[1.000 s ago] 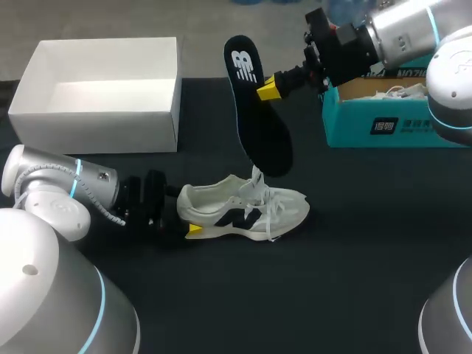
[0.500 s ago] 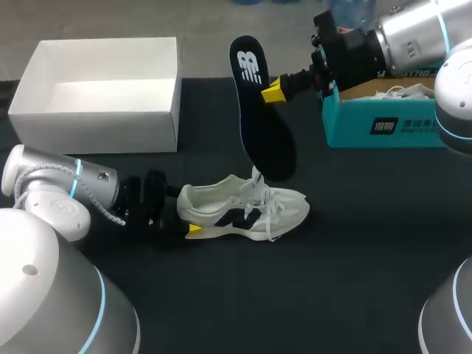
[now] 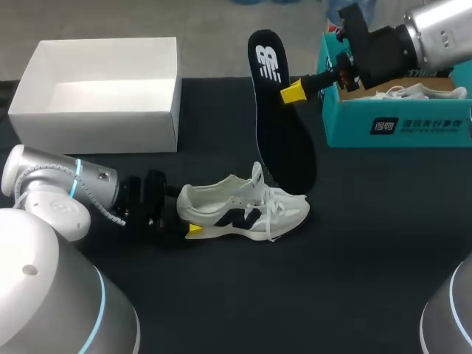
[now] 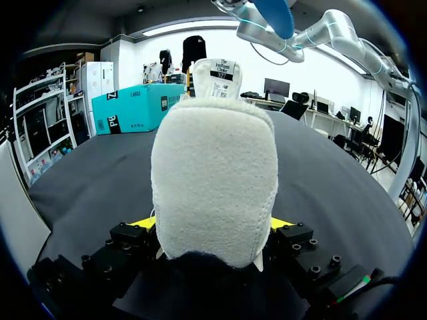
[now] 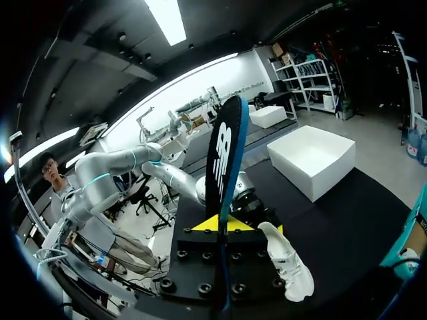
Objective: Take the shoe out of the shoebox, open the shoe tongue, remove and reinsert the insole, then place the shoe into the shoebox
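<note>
At the far left I see an open white box (image 3: 103,92) on the black table (image 3: 332,295). Nearer, my left arm lies low across the table, and its gripper (image 3: 188,223) is clenched on the heel of the white shoe (image 3: 247,210). In the left wrist view a yellow tip presses in on each side of that heel (image 4: 213,200). The shoe rests on its sole near the middle of the table, toe pointing right, outside both boxes. Just beyond it the dark insole (image 3: 280,118) is up off the table and stands nearly upright. Its lower end hangs well above the shoe. My right gripper (image 3: 295,91) grasps the insole partway along its length, and the right wrist view shows it at an angle between the two fingers (image 5: 220,223). At the far right sits the teal shoebox (image 3: 398,125), with a second shoe (image 3: 413,90) inside.
</note>
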You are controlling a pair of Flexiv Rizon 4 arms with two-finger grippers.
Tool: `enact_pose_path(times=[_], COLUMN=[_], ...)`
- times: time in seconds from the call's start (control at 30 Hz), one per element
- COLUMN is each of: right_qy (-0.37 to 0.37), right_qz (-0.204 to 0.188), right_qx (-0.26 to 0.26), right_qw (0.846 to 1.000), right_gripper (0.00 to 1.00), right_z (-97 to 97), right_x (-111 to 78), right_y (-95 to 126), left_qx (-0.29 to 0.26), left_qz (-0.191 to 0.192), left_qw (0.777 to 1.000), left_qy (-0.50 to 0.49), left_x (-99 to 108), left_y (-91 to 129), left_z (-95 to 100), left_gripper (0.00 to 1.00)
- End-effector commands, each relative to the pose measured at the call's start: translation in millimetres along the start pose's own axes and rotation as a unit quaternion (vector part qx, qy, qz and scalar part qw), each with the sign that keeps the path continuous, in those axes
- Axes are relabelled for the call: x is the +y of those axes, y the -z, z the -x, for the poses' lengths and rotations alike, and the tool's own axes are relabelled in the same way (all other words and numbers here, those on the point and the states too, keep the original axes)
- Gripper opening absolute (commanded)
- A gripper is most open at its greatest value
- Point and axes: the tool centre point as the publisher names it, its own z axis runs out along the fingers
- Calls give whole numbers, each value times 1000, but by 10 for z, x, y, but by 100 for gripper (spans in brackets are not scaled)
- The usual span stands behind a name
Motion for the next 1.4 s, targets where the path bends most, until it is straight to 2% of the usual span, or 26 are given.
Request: enact_pose_path(times=[0.03, 0.3, 0.47, 0.77, 1.4], right_qy=[-14, -38, -46, -36, -36], right_qz=[13, 34, 43, 25, 25], right_qx=[-24, -48, -58, -49, -49], right_qw=[1000, 998, 996, 998, 998], right_gripper=[0, 0, 0, 0, 0], right_z=[-197, -377, -424, -412, -412], right_x=[-94, -109, -152, -138, -138], right_y=[143, 295, 342, 370, 370], left_qx=[0, 0, 0, 0, 0], left_qz=[1, 1, 1, 1, 1], left_qw=[1000, 1000, 1000, 1000, 1000], left_qy=[0, 0, 0, 0, 0], left_x=[8, 8, 8, 8, 8], left_y=[-8, -8, -8, -8, -8], left_z=[0, 0, 0, 0, 0], left_gripper=[0, 0, 0, 0, 0])
